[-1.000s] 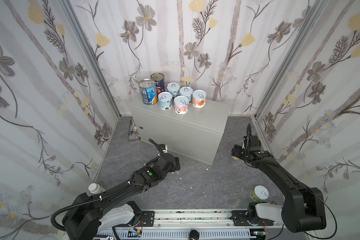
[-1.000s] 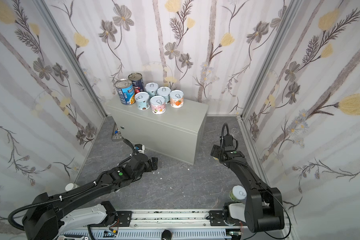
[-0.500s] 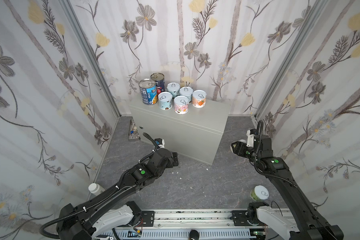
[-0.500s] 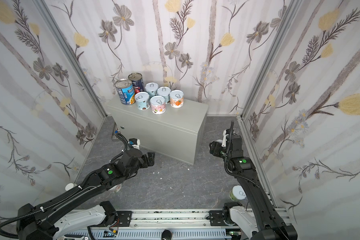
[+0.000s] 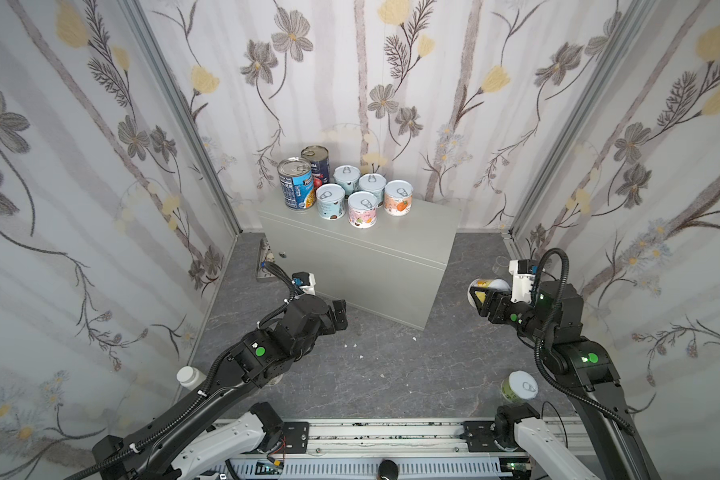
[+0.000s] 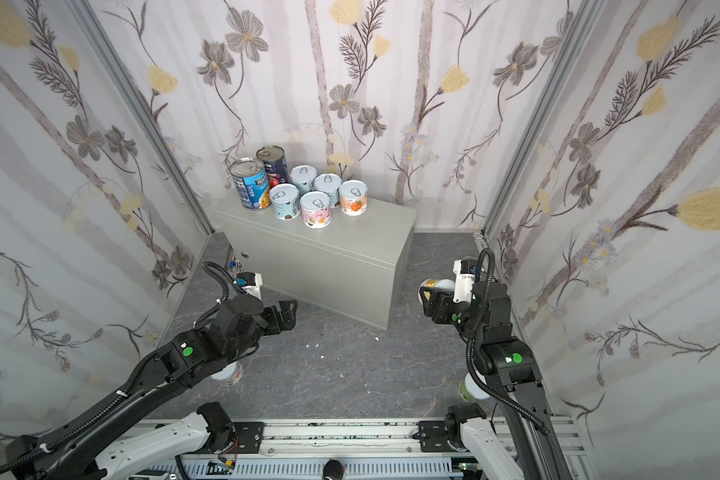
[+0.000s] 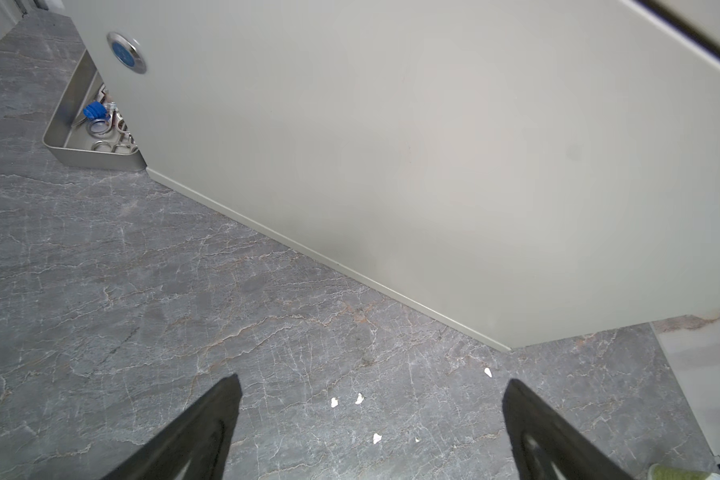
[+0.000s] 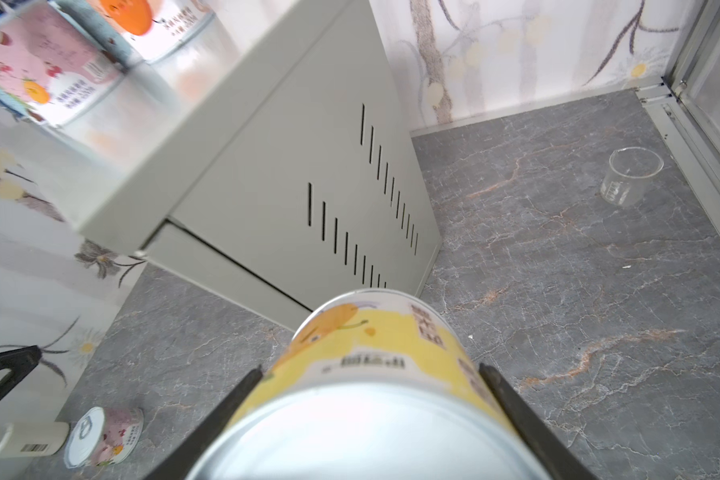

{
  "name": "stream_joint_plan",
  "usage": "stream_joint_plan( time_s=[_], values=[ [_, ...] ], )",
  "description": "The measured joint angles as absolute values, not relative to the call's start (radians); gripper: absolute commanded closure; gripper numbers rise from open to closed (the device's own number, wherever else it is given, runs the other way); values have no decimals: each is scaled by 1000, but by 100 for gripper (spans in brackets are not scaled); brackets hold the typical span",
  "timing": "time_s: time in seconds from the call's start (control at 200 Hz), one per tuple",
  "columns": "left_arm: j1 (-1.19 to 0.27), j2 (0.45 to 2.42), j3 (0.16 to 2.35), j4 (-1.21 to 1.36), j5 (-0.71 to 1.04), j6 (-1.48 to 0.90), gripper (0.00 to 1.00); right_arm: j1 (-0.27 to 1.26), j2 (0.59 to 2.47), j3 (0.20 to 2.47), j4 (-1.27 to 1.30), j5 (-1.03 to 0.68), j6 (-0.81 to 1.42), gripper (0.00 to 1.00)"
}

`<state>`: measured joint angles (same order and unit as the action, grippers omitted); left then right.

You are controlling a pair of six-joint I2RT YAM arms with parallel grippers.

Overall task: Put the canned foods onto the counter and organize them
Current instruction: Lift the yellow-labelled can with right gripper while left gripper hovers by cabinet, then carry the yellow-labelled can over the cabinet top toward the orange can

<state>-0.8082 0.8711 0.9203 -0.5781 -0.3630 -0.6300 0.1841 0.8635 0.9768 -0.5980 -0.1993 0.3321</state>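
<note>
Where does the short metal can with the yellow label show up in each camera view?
Both top views: the yellow-labelled short metal can sits right of middle, off the floor, just right of the cabinet.
Left wrist: not in it.
Right wrist: bottom centre, large, between two dark fingers.
Shared landmark: the light-grey rectangular metal cabinet, seen in all four.

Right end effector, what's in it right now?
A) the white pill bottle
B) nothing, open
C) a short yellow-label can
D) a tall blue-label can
C: in the right wrist view the right end effector is clamped on both sides of the yellow-label can.
</note>
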Motion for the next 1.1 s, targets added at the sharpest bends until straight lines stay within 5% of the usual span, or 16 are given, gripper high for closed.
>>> stream_joint_plan(
  time_s=[0.5,1.104],
  values=[
    [-870,834,1022,-693,-391,-680,0,268,931,1260,-772,-213,285,40],
    [-873,883,1044,-691,-411,-658,0,613,1392,1831,-1034,-14,198,41]
  ],
)
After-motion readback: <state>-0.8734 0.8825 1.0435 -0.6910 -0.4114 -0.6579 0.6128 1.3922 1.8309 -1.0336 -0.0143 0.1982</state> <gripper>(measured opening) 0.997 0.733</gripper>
